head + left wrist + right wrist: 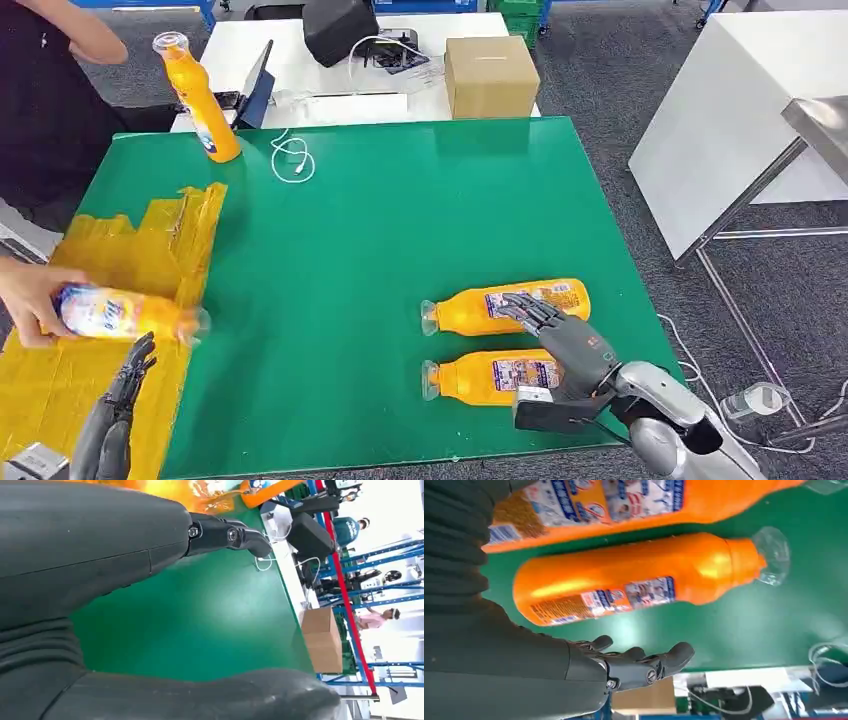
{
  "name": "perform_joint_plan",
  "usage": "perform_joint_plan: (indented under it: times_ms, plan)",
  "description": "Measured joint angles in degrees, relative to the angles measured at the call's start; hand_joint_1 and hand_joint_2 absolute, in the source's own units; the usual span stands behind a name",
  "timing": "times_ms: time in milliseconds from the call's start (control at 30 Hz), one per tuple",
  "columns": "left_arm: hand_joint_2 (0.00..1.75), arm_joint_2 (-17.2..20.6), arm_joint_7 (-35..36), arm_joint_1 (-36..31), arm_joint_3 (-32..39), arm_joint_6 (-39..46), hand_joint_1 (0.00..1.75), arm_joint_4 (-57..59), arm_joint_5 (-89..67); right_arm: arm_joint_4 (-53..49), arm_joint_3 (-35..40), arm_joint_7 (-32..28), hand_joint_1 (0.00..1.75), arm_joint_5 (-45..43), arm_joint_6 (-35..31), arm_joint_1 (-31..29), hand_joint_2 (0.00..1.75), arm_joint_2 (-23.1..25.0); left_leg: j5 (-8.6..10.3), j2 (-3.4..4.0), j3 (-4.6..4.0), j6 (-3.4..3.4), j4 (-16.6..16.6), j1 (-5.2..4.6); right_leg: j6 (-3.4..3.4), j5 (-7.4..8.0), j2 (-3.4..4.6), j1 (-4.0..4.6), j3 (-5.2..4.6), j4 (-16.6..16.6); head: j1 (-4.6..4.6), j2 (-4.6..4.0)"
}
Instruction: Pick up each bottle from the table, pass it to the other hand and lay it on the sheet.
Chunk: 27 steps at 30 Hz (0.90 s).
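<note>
The right hand (560, 335) has its fingers (644, 665) spread and empty, over two orange bottles lying side by side on the green table (400, 220): the far bottle (510, 303) and the near bottle (490, 378). The left hand (125, 385) is spread and empty beside the yellow sheet (150, 240), where a person's hand (25, 300) holds a third bottle (115, 313). A fourth bottle (200, 100) stands upright at the far edge.

Right hand (560, 335) reaches forward, fingers spread, holding nothing; left hand (125, 385) raised, fingers extended, empty.
</note>
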Motion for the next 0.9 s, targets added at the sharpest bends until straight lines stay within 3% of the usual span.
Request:
perform_joint_plan:
  times_ms: [433,700,900]
  plan:
    - [0.00,0.20,0.24,-0.03,-0.04,0.48,0.00,0.00,1.20,-5.79,-2.53,-6.73,0.00,-9.32,3.86,6.31,1.75,-3.56,-0.01,0.00,-0.06,0.01,0.00,0.00,0.00,0.00,0.00,-0.01,-0.10,-0.01,-0.02,0.00]
    - [0.00,1.16,1.18,-0.61,-0.13,1.07,0.00,0.20,3.10,-8.87,-4.46,-2.16,0.00,-11.08,9.26,7.63,1.75,-12.19,-0.01,0.01,-0.07,0.02,0.01,-0.03,0.02,0.01,0.00,-0.05,-0.06,-0.01,0.00,0.00]
    - [0.00,1.31,1.57,-0.89,-1.07,1.40,0.00,0.22,3.15,-7.74,-3.82,0.94,0.00,-5.68,8.68,4.95,1.75,-12.92,0.00,0.01,-0.05,0.01,0.01,-0.02,0.02,0.02,0.01,-0.02,-0.07,-0.01,-0.02,0.00]
